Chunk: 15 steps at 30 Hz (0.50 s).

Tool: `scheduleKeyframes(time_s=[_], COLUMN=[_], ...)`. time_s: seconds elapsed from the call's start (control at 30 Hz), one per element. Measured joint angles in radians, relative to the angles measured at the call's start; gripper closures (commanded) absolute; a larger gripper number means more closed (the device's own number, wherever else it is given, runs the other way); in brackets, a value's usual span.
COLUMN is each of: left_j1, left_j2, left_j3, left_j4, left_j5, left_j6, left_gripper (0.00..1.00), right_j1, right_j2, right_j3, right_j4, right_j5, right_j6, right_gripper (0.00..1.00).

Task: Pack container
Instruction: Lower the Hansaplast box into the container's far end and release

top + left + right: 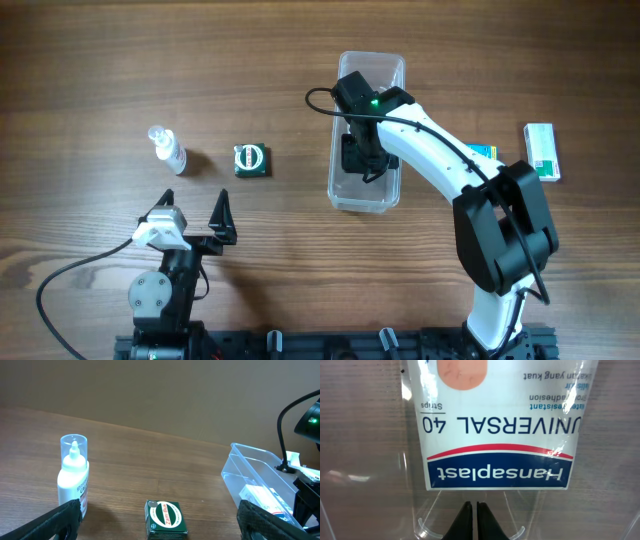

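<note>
Status: packing is partly complete.

1. The container [386, 74] stands upright at the centre of the table [90, 60], long axis running away from the robot base.
2. One item is inside: a plaster box [495, 425] lies flat on the container floor, label up.
3. The right gripper [471, 510] is lowered into the container, just short of the plaster box. Its fingertips are pressed together with nothing between them. The box appears to be placed and released.
4. The left gripper [195, 205] sits near the robot base, jaws spread wide and empty, facing the items to the left of the container.
5. Items outside the container:
   - a spray bottle [168, 150], upright, well left of the container;
   - a green box [251, 160], between the bottle and the container;
   - a white-and-green box [542, 152], well to the right;
   - a further box [487, 151], partly hidden under the right arm, so its type cannot be told.

Judgement: one item is packed; up to four are left. The two left-hand items lie within the left gripper's side of the table.
</note>
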Motion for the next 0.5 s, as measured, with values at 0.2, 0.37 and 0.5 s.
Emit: scheduleKeyframes(time_s=[0.2,0.37,0.5], left_j1=[0.0,0.0,0.0], left_j2=[0.0,0.0,0.0], left_j3=[0.0,0.0,0.0], left_j4=[0.0,0.0,0.0], left_j5=[0.0,0.0,0.0], left_j6=[0.0,0.0,0.0], left_gripper=[0.0,0.0,0.0], right_j1=[0.0,0.0,-0.004], right_j2=[0.014,0.052,0.054], right_j3=[0.0,0.0,0.0], right_j4=[0.001,0.039,0.076], right_j5=[0.001,0.016,0.021], right_j6=[0.005,0.005,0.008], right_gripper=[0.95,0.95,0.95])
